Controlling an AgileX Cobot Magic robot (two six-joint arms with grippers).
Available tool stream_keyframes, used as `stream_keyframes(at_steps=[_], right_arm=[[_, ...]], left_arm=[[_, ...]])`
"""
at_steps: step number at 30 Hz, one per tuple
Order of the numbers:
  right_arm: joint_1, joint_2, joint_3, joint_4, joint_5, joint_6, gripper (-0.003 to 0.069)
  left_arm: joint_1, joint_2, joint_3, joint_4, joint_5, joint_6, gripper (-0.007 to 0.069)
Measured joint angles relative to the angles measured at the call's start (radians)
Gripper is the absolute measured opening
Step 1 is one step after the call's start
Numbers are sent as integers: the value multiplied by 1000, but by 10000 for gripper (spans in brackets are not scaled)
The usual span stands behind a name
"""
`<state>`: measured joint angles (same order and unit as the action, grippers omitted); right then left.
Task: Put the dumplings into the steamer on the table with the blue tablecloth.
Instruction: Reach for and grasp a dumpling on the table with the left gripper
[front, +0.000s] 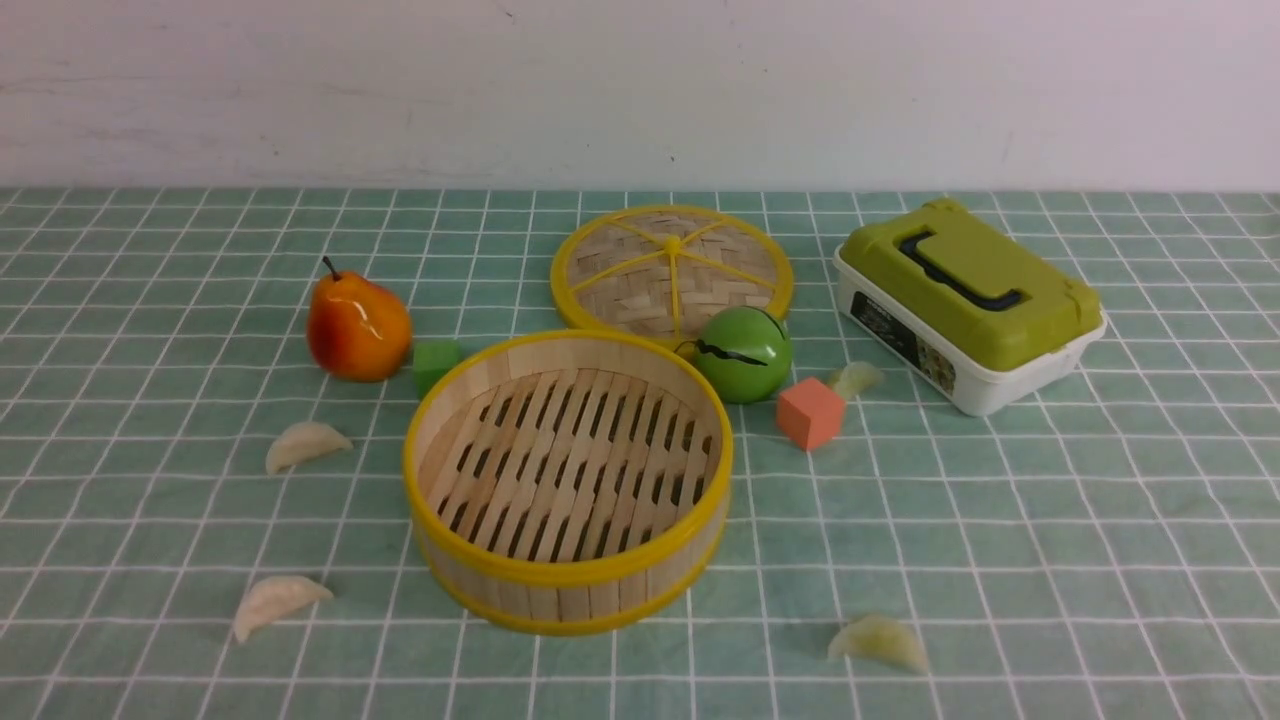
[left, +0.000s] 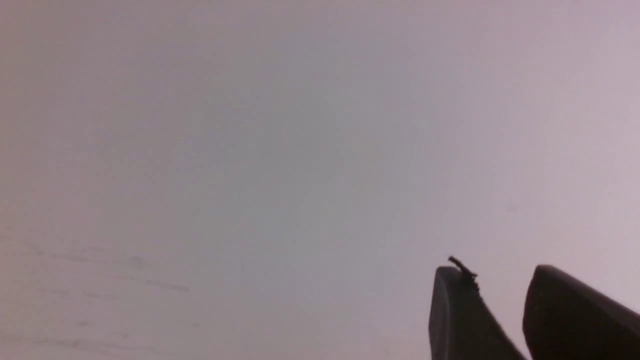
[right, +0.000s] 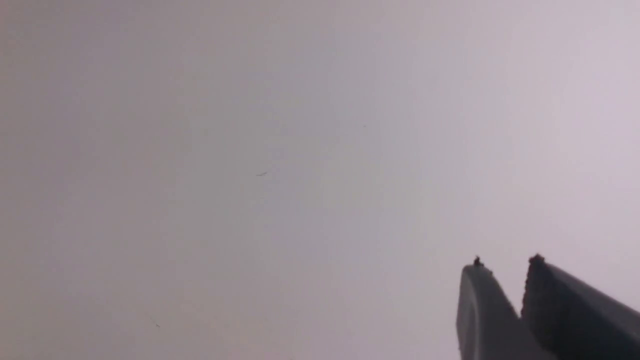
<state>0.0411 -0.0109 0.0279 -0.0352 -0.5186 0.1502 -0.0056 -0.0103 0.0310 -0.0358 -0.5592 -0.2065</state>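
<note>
The steamer (front: 562, 598), a round bamboo basket with yellow rims, stands empty in the middle of the blue tablecloth (front: 1000, 520) that covers the table. Several pale dumplings lie on the cloth around it: one at the left (front: 305, 443), one at the near left (front: 275, 603), one at the near right (front: 880, 640), one behind the orange cube (front: 855, 378). Neither arm shows in the front view. My left gripper (left: 500, 272) is open with nothing between its fingers, against a blank wall. My right gripper (right: 505, 265) is open by a narrower gap, also empty.
A woven lid (front: 672, 268) lies behind the steamer. A green ball (front: 742, 353) and an orange cube (front: 810, 412) sit at its right, a pear (front: 358, 325) and a green cube (front: 436, 365) at its left. A green-lidded box (front: 965, 300) stands at the back right.
</note>
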Motion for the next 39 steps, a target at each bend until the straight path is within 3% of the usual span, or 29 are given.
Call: stream_keyframes(at_steps=[3,8,11,14,17,21,23,24,27,28,32,36,39], right_arm=[[0,0,0,0,7,73,136],[0,64,-90,1,86,97,129],[0,152,-175,1,119,97,82],[0,302,-283,-2,169,98,-13],[0,410,-325,-4,233,98,-18],[0,581,-346,-6,456,110,-14],[4,653,-358,19,584,163,-13],[4,653,-361,26,612,169,-13],[41,713,-411,56,827,193,-11],[44,713,-411,57,837,193,-11],[128,815,-520,83,1047,-37,-11],[182,953,-642,187,1189,-209,-11],[223,1052,-723,288,1238,-315,-11]], left_arm=[[0,0,-4,-4,-56,-148,199],[0,10,-179,16,57,-292,179],[0,74,-327,51,174,-301,130],[0,252,-508,76,371,-296,35],[0,381,-558,79,432,-296,-11],[0,590,-570,80,536,-323,-14],[-7,683,-575,73,693,-363,-14],[-10,691,-575,72,693,-363,-14],[-85,813,-597,48,968,-328,-14],[-92,819,-599,48,968,-322,-14],[-216,992,-664,-44,1171,-167,-14],[-236,1141,-780,-66,1204,-138,-14],[-238,1244,-905,-15,1206,-122,-14]])
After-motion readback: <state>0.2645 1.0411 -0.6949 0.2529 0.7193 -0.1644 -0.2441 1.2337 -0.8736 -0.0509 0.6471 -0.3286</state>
